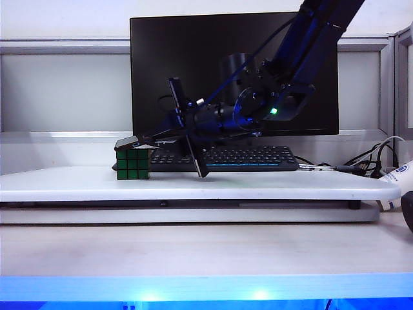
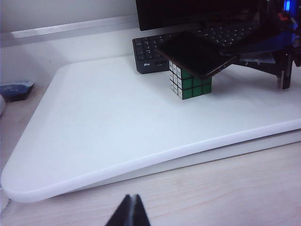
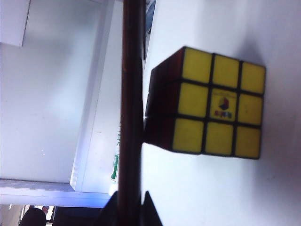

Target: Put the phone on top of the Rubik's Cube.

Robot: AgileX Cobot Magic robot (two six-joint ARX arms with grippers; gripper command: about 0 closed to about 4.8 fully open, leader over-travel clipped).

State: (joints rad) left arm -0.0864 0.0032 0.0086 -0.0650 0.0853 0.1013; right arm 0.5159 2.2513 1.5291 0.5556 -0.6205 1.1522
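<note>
Right claw grips the phone, whose far end already overhangs the Rubik's Cube; left claw sits shut, well apart.

A: The cube?
B: Green squares facing front, white on one side, yellow on another with a small logo in the centre, all with a black grid.
A: The phone?
B: Black. It lies over a white tabletop.
</note>
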